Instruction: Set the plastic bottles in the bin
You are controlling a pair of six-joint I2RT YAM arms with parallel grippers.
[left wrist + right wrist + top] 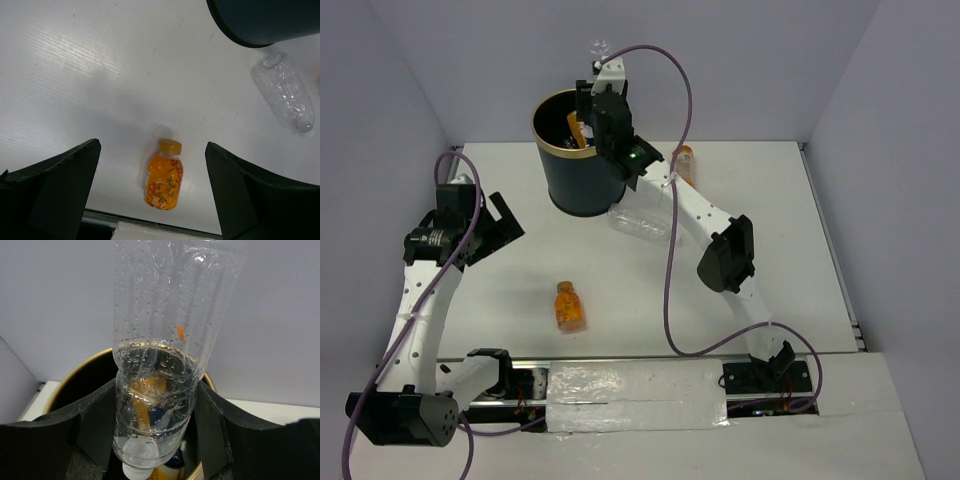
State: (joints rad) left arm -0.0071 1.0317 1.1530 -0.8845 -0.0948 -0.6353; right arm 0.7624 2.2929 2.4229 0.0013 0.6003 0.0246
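My right pincer is letting go of a clear bottle, cap down, directly over the bin at the far side of the surface. My left pincer hangs spread wide above an orange bottle lying near the front, left of centre. A second clear bottle lies just beside the bin's right foot. A far orange bottle sits beyond my right arm.

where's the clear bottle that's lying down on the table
In the top external view the clear bottle lies on its side by the foot of the bin, to its right, partly under the right arm.
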